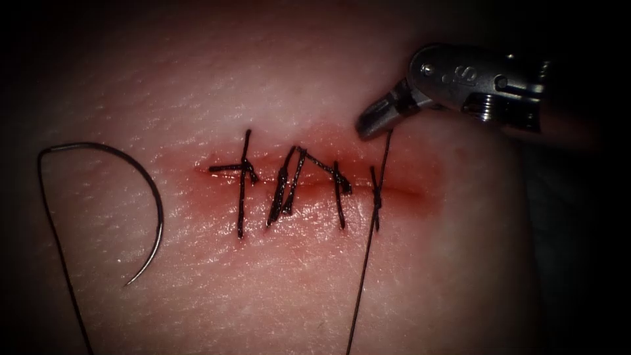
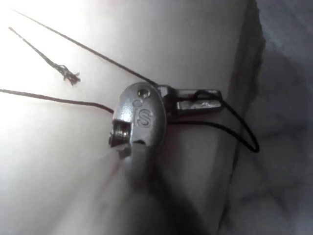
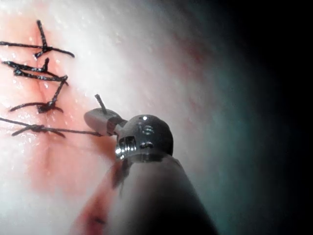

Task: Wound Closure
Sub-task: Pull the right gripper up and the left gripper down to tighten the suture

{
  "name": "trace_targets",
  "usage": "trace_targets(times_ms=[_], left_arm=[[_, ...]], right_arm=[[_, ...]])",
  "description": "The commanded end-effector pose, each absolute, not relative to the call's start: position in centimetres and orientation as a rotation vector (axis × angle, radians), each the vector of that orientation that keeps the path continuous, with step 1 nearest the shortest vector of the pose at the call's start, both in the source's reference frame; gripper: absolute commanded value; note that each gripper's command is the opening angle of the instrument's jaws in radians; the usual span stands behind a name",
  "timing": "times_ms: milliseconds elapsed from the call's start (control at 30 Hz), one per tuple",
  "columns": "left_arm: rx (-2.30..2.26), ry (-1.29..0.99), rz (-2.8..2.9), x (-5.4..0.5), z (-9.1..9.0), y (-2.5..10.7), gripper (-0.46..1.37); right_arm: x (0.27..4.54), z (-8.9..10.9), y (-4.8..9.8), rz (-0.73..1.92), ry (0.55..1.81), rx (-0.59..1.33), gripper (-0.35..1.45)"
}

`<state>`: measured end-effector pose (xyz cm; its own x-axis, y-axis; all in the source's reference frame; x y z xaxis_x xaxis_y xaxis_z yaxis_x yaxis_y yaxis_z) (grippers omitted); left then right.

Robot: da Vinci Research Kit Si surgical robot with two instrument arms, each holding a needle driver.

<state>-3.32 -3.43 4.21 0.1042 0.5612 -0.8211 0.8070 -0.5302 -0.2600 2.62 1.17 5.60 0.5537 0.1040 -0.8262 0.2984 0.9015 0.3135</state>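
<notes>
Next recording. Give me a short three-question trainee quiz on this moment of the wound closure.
1. True or false: the needle is driven into the tissue.
2. The right tool holds: A the needle; B the thread; C nothing.
3. Fill in: the needle lies to the ___ of the cut.

Key: 1 false, it lies free on the surface, held by neither tool. 2 B. 3 left. Note: the left tool also has its jaws shut on the thread.
</notes>
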Motion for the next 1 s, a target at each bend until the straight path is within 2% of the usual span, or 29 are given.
trace_targets(times_ms=[33,567,1000], left_arm=[[2.12,1.364,-1.383,-3.31,4.22,-3.43,-0.35],[2.121,1.365,-1.387,-3.17,4.24,-3.47,-0.35],[2.126,1.364,-1.391,-3.1,4.25,-3.49,-0.35]], right_arm=[[2.61,5.6,1.19,-0.12,0.986,0.433,-0.35],[2.6,5.63,1.27,-0.219,1.022,0.24,-0.35],[2.61,5.63,1.24,-0.288,1.056,0.189,-0.35]])
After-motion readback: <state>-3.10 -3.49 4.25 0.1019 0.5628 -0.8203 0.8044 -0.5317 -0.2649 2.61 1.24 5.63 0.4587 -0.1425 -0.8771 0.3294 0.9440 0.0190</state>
